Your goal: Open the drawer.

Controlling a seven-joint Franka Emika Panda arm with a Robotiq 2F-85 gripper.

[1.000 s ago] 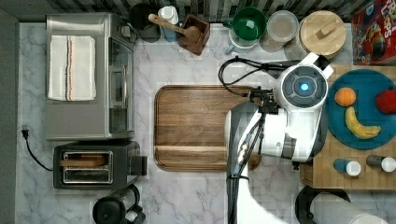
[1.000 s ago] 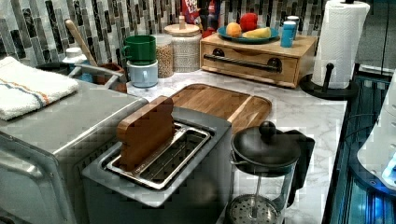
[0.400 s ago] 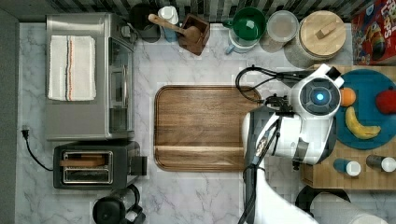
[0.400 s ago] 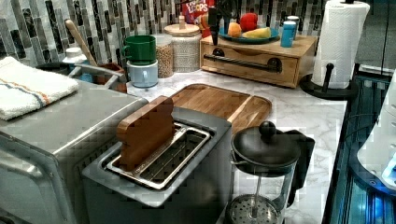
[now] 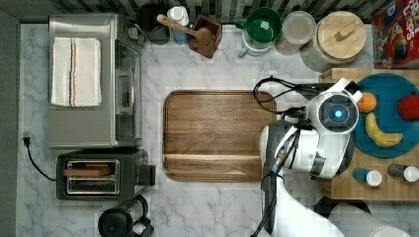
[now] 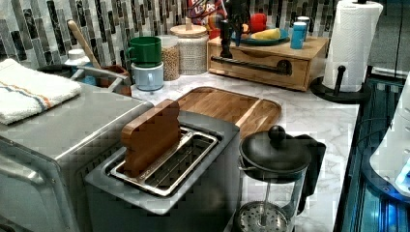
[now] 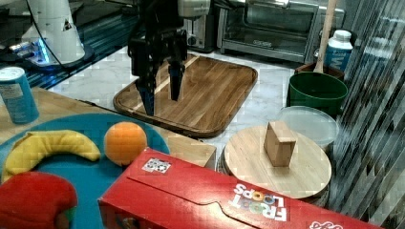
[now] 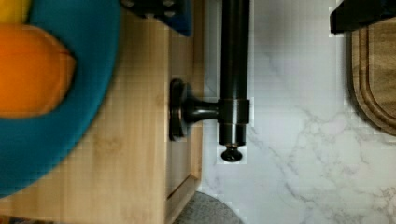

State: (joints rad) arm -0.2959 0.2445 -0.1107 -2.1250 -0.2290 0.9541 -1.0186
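The drawer (image 6: 263,67) is a light wooden front in the butcher-block cabinet (image 6: 309,48), shut flush, with a long black bar handle (image 6: 251,65). My gripper (image 6: 229,41) hangs over the handle's end at the left view's left. The right view shows the gripper (image 7: 161,95) open, fingers pointing down and well apart. In the wrist view the handle (image 8: 235,70) and one mount (image 8: 196,109) lie between the dark fingertips (image 8: 359,14), close below them, beside the drawer's top edge (image 8: 184,51). From the top view the arm (image 5: 331,128) covers the drawer front.
A dark walnut tray (image 5: 217,133) lies on the marble just in front of the drawer. The cabinet top carries a teal plate (image 5: 385,98) of fruit and small bottles. A lidded canister (image 6: 192,48) and a paper towel roll (image 6: 355,43) flank the cabinet.
The arm has moved toward the top view's right, from over the tray's edge to the cabinet's front. In the left view the gripper has come down at the handle's end.
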